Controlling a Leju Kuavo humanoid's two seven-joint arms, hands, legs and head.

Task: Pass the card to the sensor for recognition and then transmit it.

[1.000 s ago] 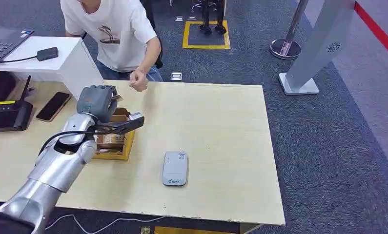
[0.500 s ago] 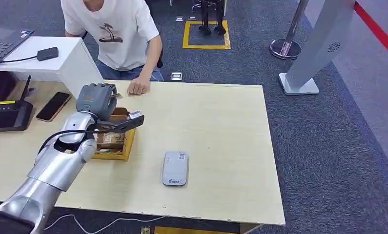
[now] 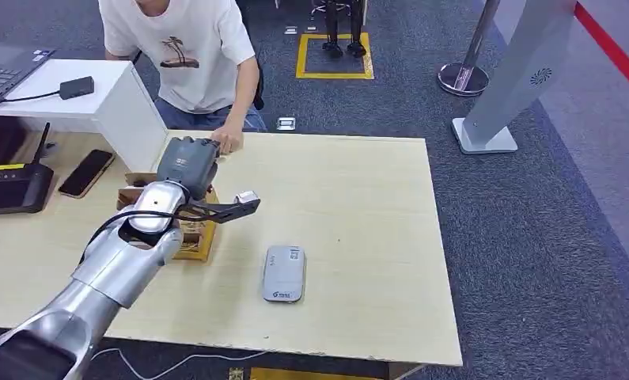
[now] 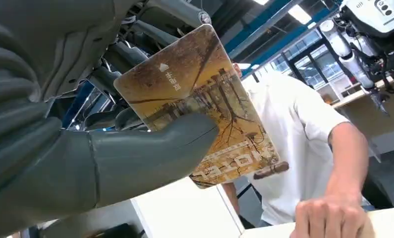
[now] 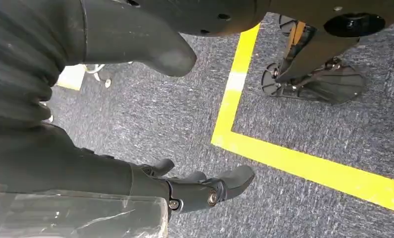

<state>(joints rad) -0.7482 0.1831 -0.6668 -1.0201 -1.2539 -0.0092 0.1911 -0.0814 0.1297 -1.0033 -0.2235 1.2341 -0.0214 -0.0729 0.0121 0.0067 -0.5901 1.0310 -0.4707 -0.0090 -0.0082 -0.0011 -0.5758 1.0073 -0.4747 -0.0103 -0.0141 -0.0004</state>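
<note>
— Silver arm first: the left hand (image 3: 186, 164) has swung from over the box toward three o'clock, closer to the person's hand (image 3: 227, 141) resting at the table's (image 3: 358, 198) far edge.

— Is it holding the card?

— Yes. In the left wrist view the thumb and fingers pinch the card (image 4: 204, 106), a brown-and-gold one with a tree print, tilted up.

— And the box?

— The cardboard box (image 3: 194, 237) sits on the table beneath the arm's wrist, mostly hidden by the arm; I cannot tell what is in it.

— The sensor?

— The grey sensor (image 3: 284, 273) lies flat at five o'clock from the hand, well apart, with bare tabletop around it and wide room toward the right edge.

— Right hand?

— The right hand (image 5: 185, 191) hangs over carpet, fingers loosely apart, holding nothing.
</note>
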